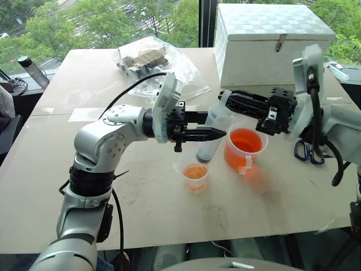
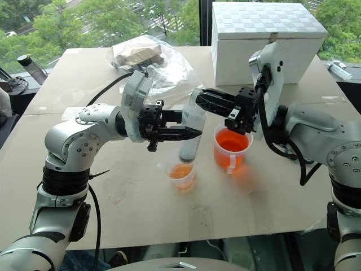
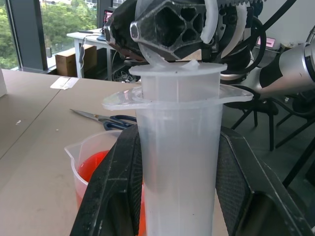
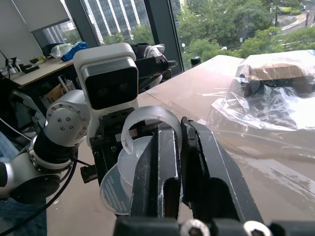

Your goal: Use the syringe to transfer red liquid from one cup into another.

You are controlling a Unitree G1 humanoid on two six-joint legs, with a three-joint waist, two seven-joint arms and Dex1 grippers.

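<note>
While clamping the syringe (image 1: 213, 132) barrel upright in the left gripper (image 1: 217, 134), pinching its plunger top with the right gripper (image 2: 198, 100). Tip hanging over the small cup (image 1: 194, 174) below; orange beaker (image 1: 245, 148) just beyond; white box (image 1: 271, 42), plastic bag (image 1: 152, 62) behind; scissors (image 3: 106, 119) lying past the beaker.

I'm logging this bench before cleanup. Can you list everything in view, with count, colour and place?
Large clear plastic syringe: one, translucent, upright, tip over the small cup.
Small clear handleless cup: one, shallow orange liquid, table centre.
Handled clear beaker: one, bright orange-red liquid, beside the small cup.
White box: one, table's far side.
Clear plastic bag: one, far side, left of the box.
Blue-handled scissors: one, near the right arm.
Left gripper: black, clamped on the syringe barrel.
Right gripper: black, shut at the plunger top.
</note>
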